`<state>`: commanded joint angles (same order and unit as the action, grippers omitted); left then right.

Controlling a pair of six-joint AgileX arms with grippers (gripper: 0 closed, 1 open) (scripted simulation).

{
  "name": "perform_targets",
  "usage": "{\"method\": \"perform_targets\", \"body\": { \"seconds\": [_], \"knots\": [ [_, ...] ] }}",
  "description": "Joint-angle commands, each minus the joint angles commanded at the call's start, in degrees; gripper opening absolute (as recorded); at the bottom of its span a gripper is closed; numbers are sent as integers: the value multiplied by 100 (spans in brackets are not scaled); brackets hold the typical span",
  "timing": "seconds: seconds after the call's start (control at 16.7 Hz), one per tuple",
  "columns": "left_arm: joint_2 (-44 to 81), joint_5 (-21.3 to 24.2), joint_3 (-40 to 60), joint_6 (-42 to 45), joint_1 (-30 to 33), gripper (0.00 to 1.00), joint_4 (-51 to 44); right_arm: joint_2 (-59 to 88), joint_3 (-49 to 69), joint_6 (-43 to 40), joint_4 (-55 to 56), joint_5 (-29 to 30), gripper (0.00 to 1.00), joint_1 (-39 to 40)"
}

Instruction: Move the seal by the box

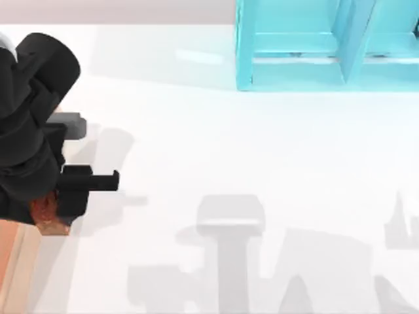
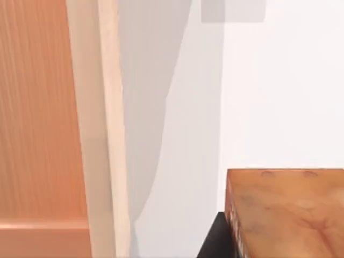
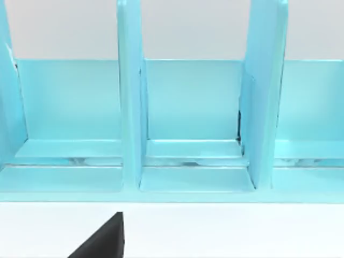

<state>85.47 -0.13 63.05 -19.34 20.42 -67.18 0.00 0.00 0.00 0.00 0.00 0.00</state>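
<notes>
Presently, left arm: it reaches in from the top view's left edge, its dark bulk covering the 9 o'clock side of the table (image 1: 262, 150).
Left gripper (image 1: 55, 216): at about 8 o'clock in the top view, low over the table's left side, clenched on the seal.
Seal (image 1: 49, 219): a reddish-brown block with a mottled glossy face, pinched in the left claw; in the top view only its lower corner peeks out beneath the black fingers (image 1: 88, 182). In the left wrist view its top face (image 2: 290, 212) shows close up, with faint marks near one edge.
Seal versus box: near the box's rim, with a strip of white table between them; whether the seal touches the tabletop I cannot tell.
Box (image 1: 10, 268): a wooden tray at the table's far left, about 8 o'clock in the top view, with a light tan rim (image 2: 105, 134) and an orange-brown floor (image 2: 37, 107).
Cyan shelf (image 1: 314, 46): stands at about 1 o'clock in the top view, well apart from the seal and box; the right wrist view faces its upright dividers (image 3: 129, 97).
Right arm: parked, its wrist camera looking at the cyan shelf; a dark finger (image 3: 105, 239) shows in that view, and whether the claw is released or clenched I cannot tell.
</notes>
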Motion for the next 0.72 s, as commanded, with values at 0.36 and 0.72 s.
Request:
{"method": "perform_targets", "body": {
  "seconds": [0.36,0.72],
  "knots": [
    [80,5,-564,16,-16,0,608,0,0,0,0,0,100,0],
    [80,5,-564,16,-16,30,608,0,0,0,0,0,100,0]
  ]
}}
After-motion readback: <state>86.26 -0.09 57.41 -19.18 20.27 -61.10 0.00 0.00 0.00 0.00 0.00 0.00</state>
